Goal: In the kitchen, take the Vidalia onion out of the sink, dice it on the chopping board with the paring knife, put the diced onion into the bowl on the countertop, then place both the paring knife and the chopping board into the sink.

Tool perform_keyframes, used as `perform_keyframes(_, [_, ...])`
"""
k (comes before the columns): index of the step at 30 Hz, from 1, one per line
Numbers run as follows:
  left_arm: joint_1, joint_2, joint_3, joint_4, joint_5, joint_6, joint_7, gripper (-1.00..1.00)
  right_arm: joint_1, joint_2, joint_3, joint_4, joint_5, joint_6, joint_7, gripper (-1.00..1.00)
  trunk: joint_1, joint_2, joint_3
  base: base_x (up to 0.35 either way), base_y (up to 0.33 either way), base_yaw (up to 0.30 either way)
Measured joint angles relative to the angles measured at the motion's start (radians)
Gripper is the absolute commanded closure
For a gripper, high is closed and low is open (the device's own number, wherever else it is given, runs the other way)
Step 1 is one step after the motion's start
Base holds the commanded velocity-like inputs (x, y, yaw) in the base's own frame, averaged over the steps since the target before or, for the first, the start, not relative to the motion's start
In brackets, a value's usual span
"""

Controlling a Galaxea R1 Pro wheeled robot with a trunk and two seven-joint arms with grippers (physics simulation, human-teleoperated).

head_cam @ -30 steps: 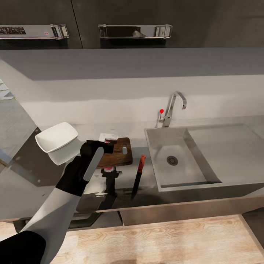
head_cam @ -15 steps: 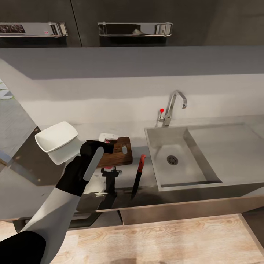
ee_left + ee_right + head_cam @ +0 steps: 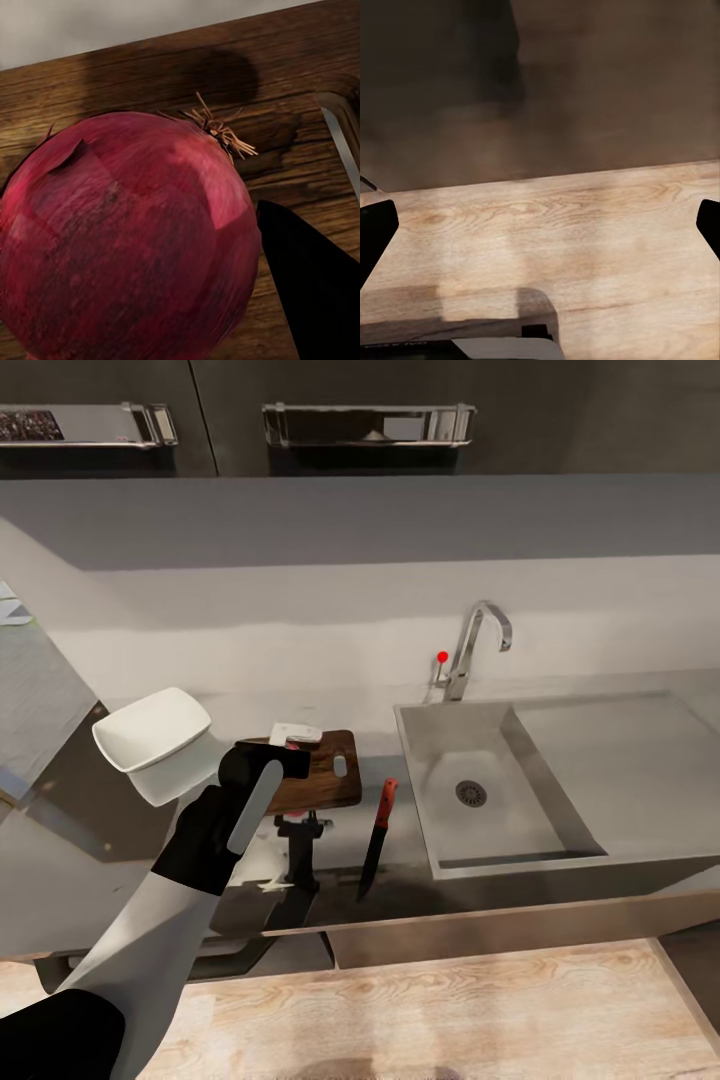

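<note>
On the glossy grey countertop (image 3: pixel 90 840), left of the sink (image 3: pixel 480 860), the chopping board (image 3: pixel 325 785) is laid, the paring knife (image 3: pixel 376 838) beside it. The Vidalia onion (image 3: pixel 124 240) is clamped in the left gripper (image 3: pixel 292 745) over the board; the right gripper's (image 3: pixel 540 232) fingers are spread above wooden flooring (image 3: pixel 585 225).

Paring knife (image 3: pixel 376 838) between chopping board (image 3: pixel 325 772), sink (image 3: pixel 480 790)
</note>
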Motion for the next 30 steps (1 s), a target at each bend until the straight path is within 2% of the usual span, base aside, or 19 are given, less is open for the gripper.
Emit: perform_keyframes(30, [0.000,0.000,0.001,-0.005,0.000,0.000,0.000,1.00,0.000,0.000,0.000,0.000,0.000,0.000,0.000,-1.00,0.000,0.000,-0.001,0.000,0.000,0.000])
